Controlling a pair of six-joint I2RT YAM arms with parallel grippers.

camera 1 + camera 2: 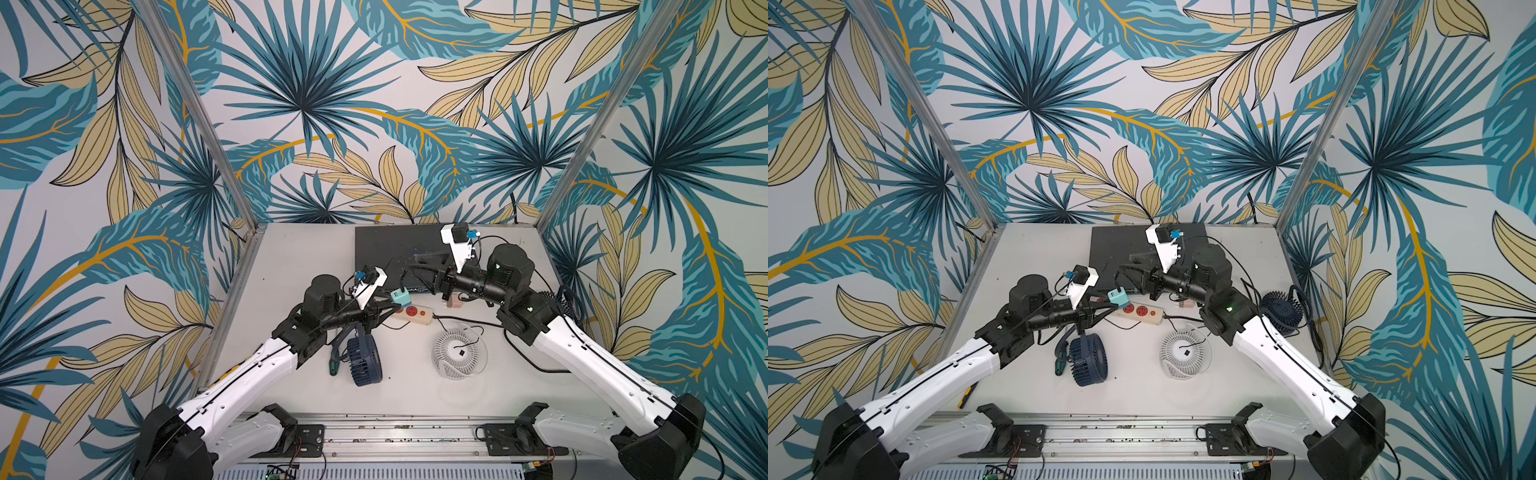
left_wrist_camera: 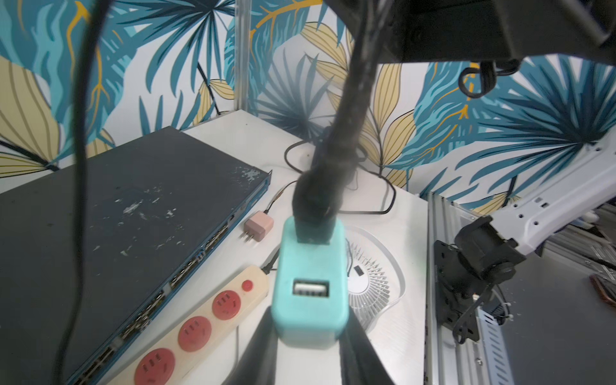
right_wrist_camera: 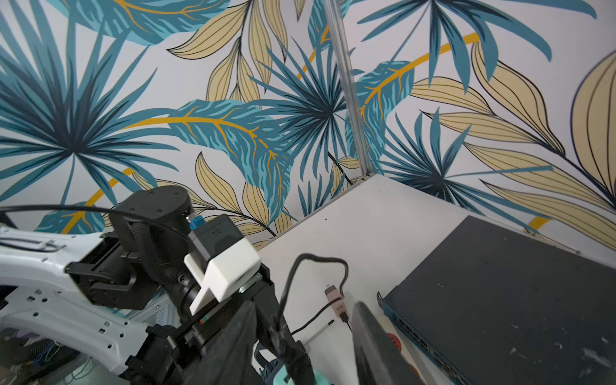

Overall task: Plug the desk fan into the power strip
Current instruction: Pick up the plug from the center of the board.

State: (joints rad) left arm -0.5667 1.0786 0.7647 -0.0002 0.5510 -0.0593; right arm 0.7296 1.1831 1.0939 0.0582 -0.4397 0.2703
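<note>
My left arm (image 1: 245, 376) reaches in low from the near edge with the forearm about level. My left gripper (image 2: 308, 315) is clamped on a teal charger (image 2: 310, 260) — one finger on each side. My right arm (image 1: 594, 361) bends inward, and my right gripper (image 3: 303, 305) points toward the left one — jaws standing apart.

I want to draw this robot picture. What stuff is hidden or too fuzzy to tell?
Teal USB charger prongs: left wrist view, behind its own body, held by the left gripper.
Power strip, end away from its button: both top views, under the left gripper; left wrist view, cut by the edge.
Thin black cords: both top views, too thin to follow end to end.
</note>
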